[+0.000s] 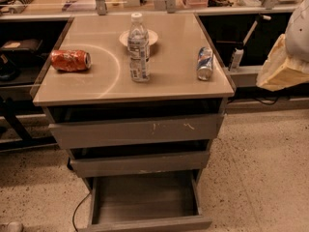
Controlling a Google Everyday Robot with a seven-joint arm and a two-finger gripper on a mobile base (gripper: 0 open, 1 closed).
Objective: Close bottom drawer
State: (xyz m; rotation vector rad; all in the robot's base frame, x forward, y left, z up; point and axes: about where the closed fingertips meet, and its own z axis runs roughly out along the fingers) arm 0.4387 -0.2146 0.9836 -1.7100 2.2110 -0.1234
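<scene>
The bottom drawer (145, 224) is sitting pulled out toward the camera at the cabinet's foot, its front running left to right and its box lying open. Up on the bench (169, 83) a bottle (139, 50) is standing between two cans. My end effector (282, 64) is hanging at the right edge, well apart from the drawer; whether it's apart or together, I cannot tell.

Claw (284, 67) partly beyond right edge
</scene>
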